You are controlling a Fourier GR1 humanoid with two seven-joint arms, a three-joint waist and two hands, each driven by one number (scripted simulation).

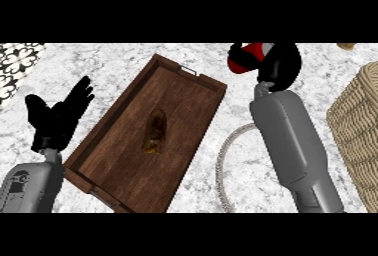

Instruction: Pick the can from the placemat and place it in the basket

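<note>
Black left hand (57,117): I see it at the left of the view, fingers straight and spread upward, holding nothing; I judge it is parked there to stay out of the way.
Patterned floor tiles: black-and-white, at the far left edge behind the left hand; only a corner shows.
Wooden tray (125,165): dark, long, lying at a slant on the marble counter (111,62), with a metal handle at its far end and a brown, oblong food item (155,131) at its middle; no part of my task.
Placemat (224,165): I see only a pale curved edge beside my right forearm, so I take it that the arm covers the rest.
Right hand (277,62): fingers curled round the can, raised near the view's top.
Can (247,56): red with a white patch, in my right hand's hold, above the counter and left of the basket, well apart from it; half hidden by the fingers.
Can's axis: it appears tilted, the long axis slanting up and to the right, but I cannot tell which end is the top.
Basket (358,125): woven, tan, at the right edge; I judge the can has to travel rightward to reach it.
</note>
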